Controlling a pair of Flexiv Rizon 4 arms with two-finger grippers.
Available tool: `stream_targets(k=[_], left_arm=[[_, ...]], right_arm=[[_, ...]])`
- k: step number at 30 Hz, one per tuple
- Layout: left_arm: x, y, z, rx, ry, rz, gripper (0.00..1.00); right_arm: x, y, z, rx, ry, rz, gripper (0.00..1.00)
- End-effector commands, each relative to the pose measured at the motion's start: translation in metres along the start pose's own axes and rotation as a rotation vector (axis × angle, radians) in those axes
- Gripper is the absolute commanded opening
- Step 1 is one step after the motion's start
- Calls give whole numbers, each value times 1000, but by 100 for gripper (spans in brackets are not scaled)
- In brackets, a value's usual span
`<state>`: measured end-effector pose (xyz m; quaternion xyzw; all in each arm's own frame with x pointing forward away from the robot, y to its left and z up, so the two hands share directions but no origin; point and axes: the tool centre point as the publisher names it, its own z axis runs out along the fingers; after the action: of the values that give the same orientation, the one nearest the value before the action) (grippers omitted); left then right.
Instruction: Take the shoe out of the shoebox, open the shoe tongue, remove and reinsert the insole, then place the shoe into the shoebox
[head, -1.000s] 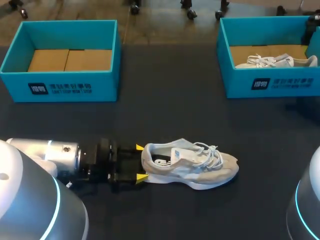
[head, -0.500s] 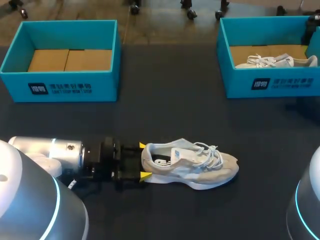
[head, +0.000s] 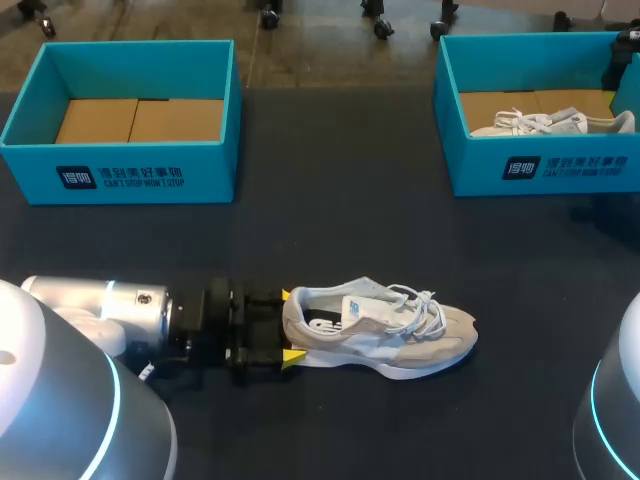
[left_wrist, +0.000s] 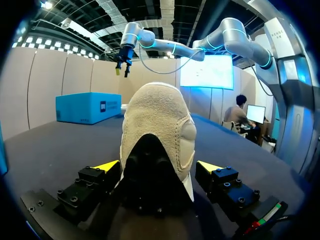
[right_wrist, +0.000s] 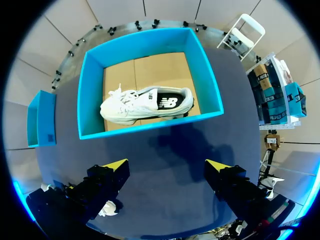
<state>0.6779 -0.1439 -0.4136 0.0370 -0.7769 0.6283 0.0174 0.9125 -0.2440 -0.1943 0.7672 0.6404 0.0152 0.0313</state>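
One shoe (head: 385, 330), heel inside left gripper (head: 288, 325)

Here I see my work surface: a dark, matte table (head: 340, 220) filling the head view side to side, its far edge straight; evenly lit, with only soft shadows.
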Motion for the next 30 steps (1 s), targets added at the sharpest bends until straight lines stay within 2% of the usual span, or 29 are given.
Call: stream_targets(k=[1,18,30], left_arm=[[2,0,8,0,-5,3,100],[0,-3,21,14,-17,3,100],[-3,3,33,16,2,-7,100]], right_arm=[[0,0,0,0,-2,1,100],[0,0,0,0,-2,1,100],[0,0,0,0,-2,1,100]])
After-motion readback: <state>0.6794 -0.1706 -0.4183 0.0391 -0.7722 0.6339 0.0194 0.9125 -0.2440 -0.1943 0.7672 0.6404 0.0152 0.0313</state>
